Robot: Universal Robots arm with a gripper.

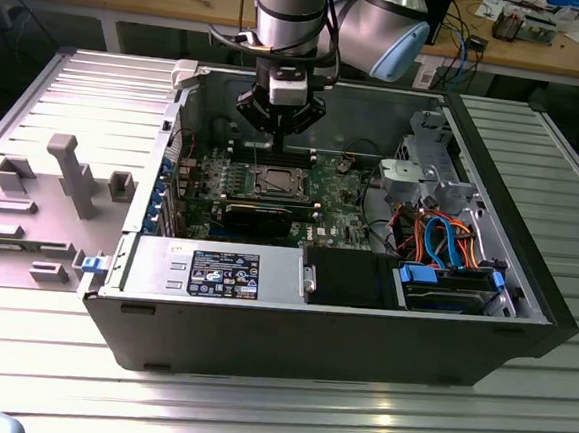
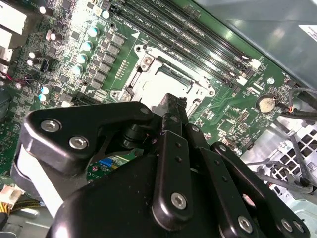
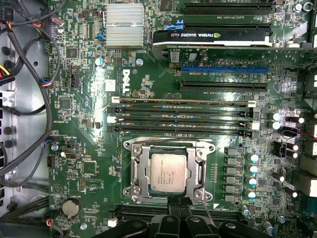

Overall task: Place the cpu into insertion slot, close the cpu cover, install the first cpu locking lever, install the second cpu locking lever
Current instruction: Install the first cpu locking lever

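The cpu (image 3: 168, 171) has a pale, matt metal top. The cover (image 3: 140, 168) round it is bright, silvery stamped metal. The board (image 3: 84, 144) is glossy green laminate that throws back glare, and the heatsink (image 3: 124, 22) is finned bare metal. The gripper (image 2: 171, 101) is smooth black with a satin sheen and shiny metal screws. The case (image 1: 310, 344) is matt dark outside and dull grey sheet metal inside. The worktop (image 1: 354, 422) is ribbed, brushed metal.
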